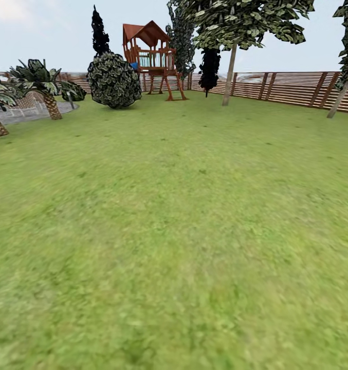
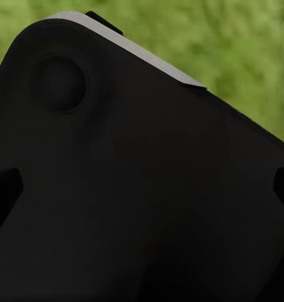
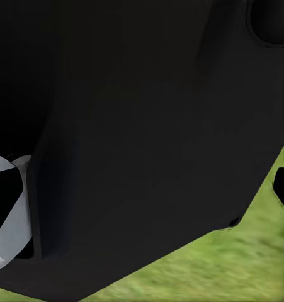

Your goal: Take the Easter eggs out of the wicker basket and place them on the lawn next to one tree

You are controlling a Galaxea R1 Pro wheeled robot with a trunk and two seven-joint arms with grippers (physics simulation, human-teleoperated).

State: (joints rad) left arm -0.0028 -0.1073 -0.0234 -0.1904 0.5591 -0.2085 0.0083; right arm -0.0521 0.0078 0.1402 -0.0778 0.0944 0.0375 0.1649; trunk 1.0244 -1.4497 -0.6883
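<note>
black robot body (image 2: 142, 189) close before both wrist cameras

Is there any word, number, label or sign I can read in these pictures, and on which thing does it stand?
There are none. The play tower, the wooden fence, the trees and the lawn carry no readable text, and the dark robot body in the wrist views shows no label or number.

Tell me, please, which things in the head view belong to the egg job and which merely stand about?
Belong to the job:
lawn
pale-trunked tree, a candidate spot for the eggs

Just standing about:
play tower
round dark bush
palm
slatted fence
gravel patch
</note>
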